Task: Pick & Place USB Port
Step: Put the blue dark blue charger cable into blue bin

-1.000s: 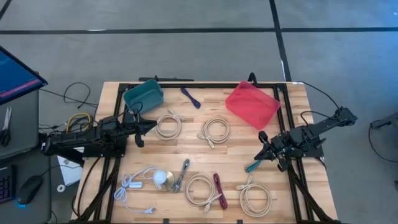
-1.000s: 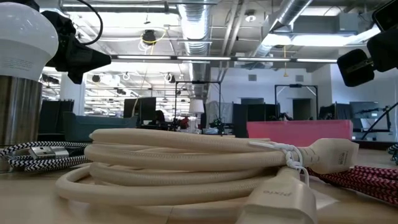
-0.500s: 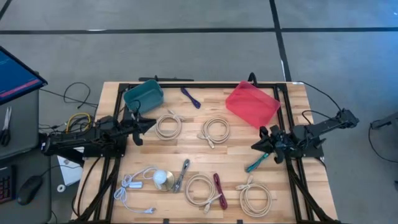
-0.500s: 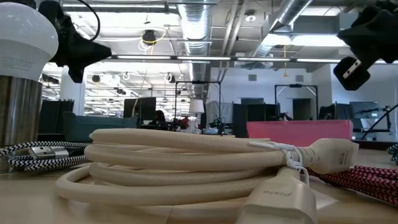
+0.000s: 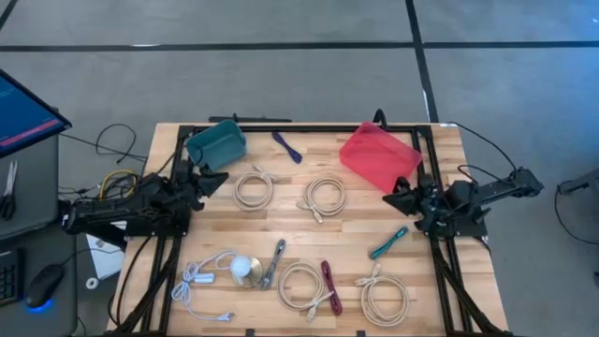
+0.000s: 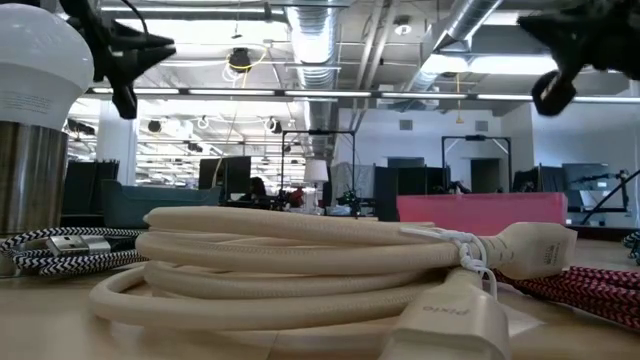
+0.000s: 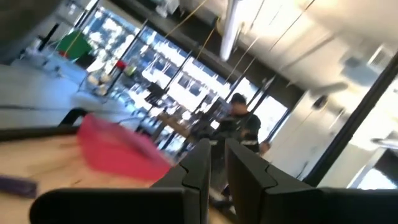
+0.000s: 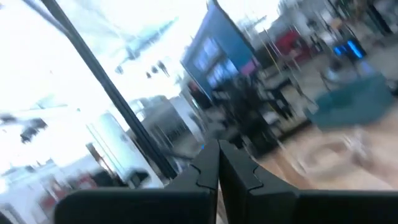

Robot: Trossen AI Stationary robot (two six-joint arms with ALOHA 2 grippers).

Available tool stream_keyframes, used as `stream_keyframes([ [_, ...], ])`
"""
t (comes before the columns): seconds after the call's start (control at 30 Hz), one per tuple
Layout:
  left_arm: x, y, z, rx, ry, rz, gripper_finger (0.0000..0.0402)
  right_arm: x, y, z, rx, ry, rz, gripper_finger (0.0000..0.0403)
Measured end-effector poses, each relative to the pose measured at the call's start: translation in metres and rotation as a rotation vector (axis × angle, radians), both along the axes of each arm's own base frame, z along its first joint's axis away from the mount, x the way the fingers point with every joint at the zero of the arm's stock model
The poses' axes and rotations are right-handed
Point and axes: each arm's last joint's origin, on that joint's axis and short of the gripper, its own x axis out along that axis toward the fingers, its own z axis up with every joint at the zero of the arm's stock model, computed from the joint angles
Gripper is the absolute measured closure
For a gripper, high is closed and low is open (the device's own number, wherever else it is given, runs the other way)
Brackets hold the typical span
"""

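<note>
Several USB cables lie loose on the wooden table: a teal one, a purple one, a red one and coiled cream ones. My left gripper hangs near the teal bin, tipped upward, its fingers a narrow gap apart with nothing between them. My right gripper hangs shut and empty near the red bin, above and beyond the teal cable.
A white bulb-shaped lamp, a white charger cord and a braided cable with a metal plug lie at the near left. More cream coils are spread about. A black frame edges the table.
Both grippers have risen and tipped their fingers upward while rolling at the wrist. My right gripper has gone from over the teal cable toward the far edge and the red bin. My left gripper has shifted a little toward the teal bin. The cables lie as before.
</note>
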Motion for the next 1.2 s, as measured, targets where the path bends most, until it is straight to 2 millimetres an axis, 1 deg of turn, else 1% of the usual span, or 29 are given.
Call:
stream_keyframes([
  [0.13,-0.001,0.0,0.003,0.043,-0.024,0.013,0.0353,-0.004,-0.001,0.01,-0.022,-0.108,-0.021,0.0402],
  [0.27,-0.001,0.0,0.003,0.047,-0.024,0.015,0.0353,-0.006,-0.002,0.014,-0.054,-0.144,-0.041,0.0402],
  [1.2,-0.002,0.0,0.004,0.054,-0.037,0.017,0.0353,-0.006,-0.002,0.015,-0.056,-0.152,-0.043,0.0402],
])
